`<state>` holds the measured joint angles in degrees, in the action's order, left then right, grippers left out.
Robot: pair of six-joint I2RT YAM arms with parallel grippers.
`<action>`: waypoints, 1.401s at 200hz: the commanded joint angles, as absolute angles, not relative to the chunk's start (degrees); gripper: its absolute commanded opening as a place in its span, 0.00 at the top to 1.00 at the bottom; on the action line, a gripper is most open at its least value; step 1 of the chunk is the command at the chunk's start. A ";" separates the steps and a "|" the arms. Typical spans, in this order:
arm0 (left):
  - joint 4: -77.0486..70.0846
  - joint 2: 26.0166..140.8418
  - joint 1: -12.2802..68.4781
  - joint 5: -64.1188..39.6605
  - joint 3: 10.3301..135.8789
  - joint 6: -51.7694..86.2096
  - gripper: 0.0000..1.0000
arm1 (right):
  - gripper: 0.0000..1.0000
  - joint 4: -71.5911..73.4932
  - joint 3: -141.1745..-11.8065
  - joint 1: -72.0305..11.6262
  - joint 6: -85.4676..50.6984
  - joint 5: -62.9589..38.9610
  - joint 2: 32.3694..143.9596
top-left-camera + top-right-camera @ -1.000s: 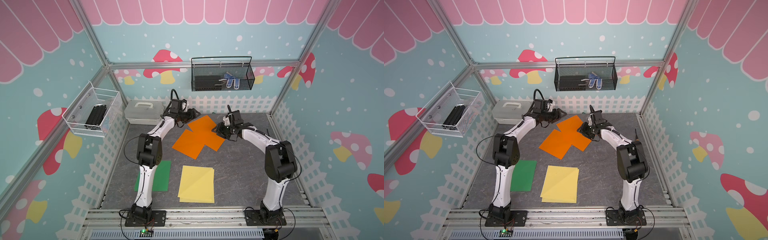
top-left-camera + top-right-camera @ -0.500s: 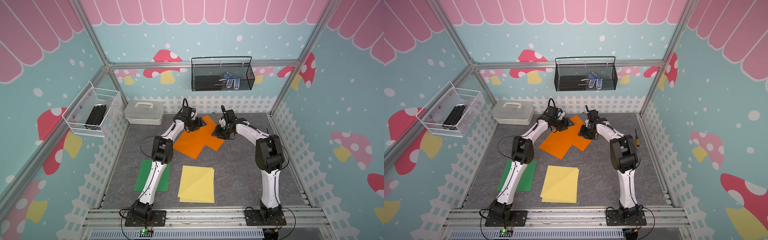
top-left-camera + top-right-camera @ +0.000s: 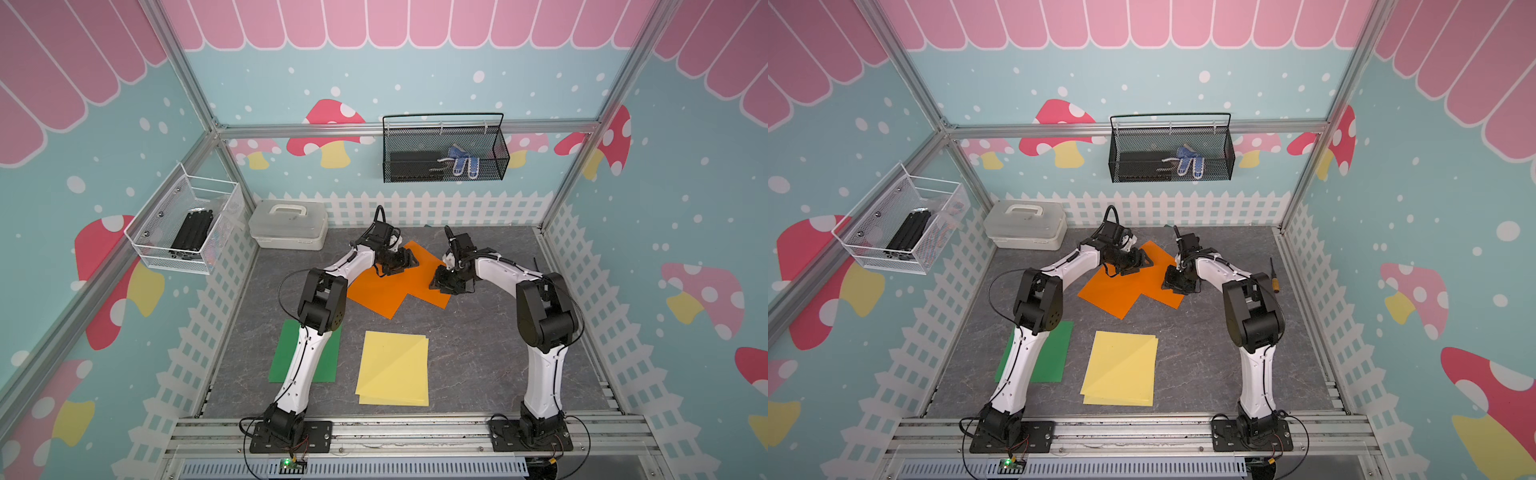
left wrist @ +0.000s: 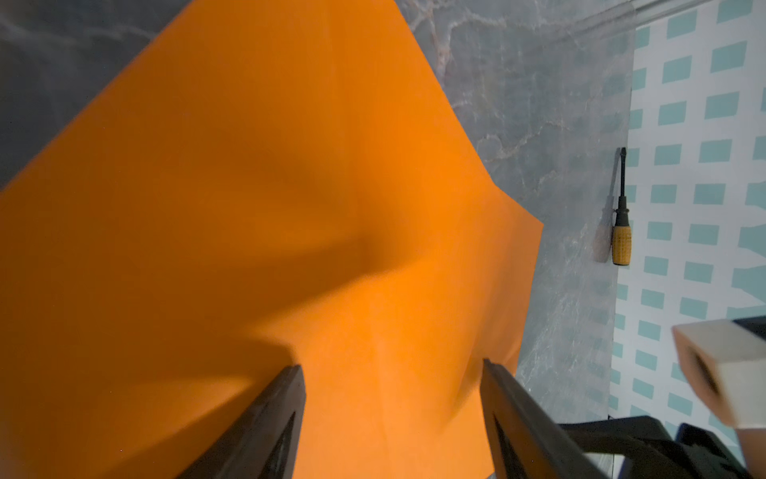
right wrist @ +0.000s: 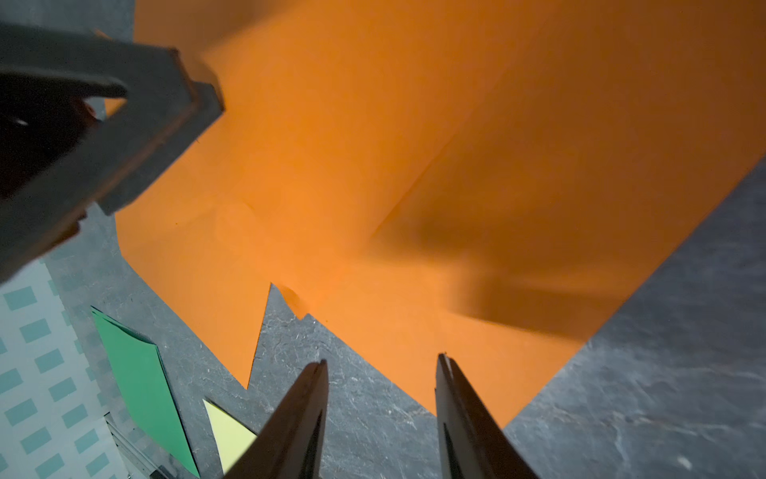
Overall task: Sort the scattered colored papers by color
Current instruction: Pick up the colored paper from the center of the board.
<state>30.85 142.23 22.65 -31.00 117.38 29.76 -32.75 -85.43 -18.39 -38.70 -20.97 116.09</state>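
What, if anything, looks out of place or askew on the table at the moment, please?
The orange papers lie crossed at different angles, overlapping only partly, and one looks buckled near the left gripper. The yellow papers are nearly squared. A screwdriver lies by the side fence, apart from the sheets.

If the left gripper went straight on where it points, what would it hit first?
Likely the orange paper: the left gripper points its open jaws at it, though the gap is unclear.

Green paper (image 3: 280, 357) partly behind left arm (image 3: 309, 353); orange papers (image 4: 248, 207) cropped in wrist views.
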 commanded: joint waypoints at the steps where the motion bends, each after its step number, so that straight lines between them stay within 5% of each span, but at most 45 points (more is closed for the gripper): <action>1: 30.79 140.86 23.20 -28.48 109.74 30.53 0.29 | 0.53 -31.36 -82.86 -18.37 -38.44 -20.47 111.91; 51: 23.99 135.65 26.00 -28.59 99.25 33.13 0.29 | 0.51 -27.29 -74.88 -17.94 -41.91 -21.47 105.75; 113: 22.79 135.53 26.02 -29.09 98.76 34.53 0.29 | 0.50 -2.58 -59.03 -17.14 -60.97 -29.40 103.41; 280: 21.14 137.18 26.10 -31.29 99.14 36.12 0.29 | 0.51 13.43 -59.17 -15.20 -75.21 -31.05 115.92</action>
